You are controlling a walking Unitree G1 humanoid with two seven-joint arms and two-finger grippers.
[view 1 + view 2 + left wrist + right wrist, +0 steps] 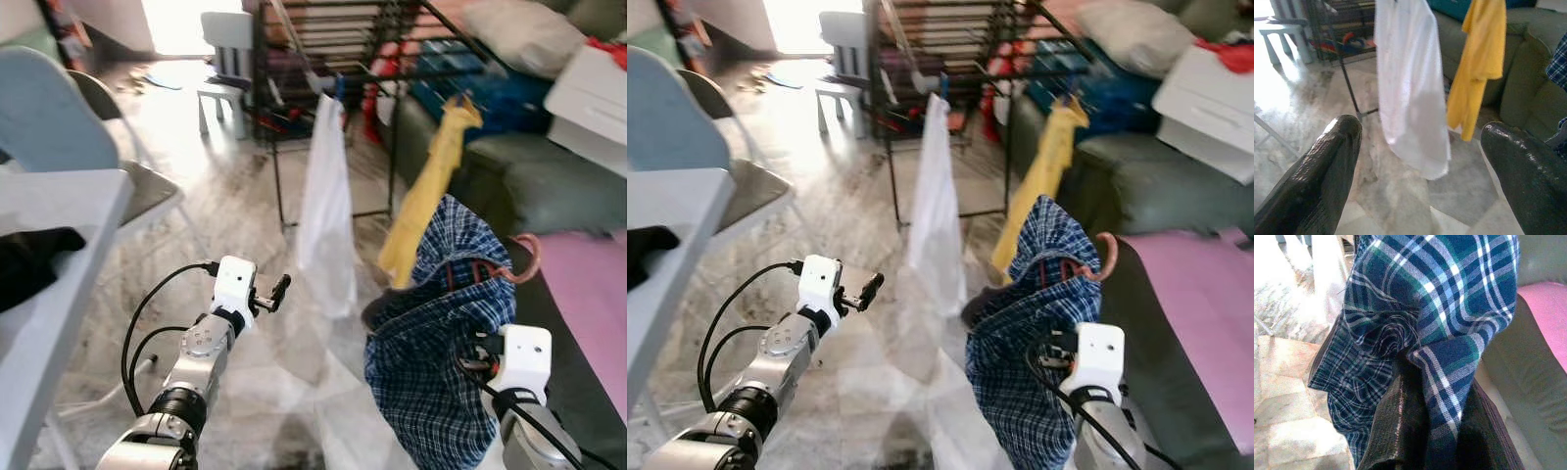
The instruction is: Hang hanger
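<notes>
Hanger in transit, not yet hung.
Right gripper (1425, 431) fingers clamped on plaid shirt (441, 333), its hanger (524, 257) apparently inside; drying rack (392, 69) at 12 o'clock. Left gripper (1420, 161) fingers apart.

White shirt (326, 206) and yellow garment (424, 201) hang on drying rack (382, 59) ahead of hands; grey sofa (549, 176) right, folding chair (88, 147) left.

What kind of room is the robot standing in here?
Most likely a lived-in home's living or laundry-drying area: a black drying rack with a white garment and a yellow one hanging from it, a grey-green sofa, and chairs.
</notes>
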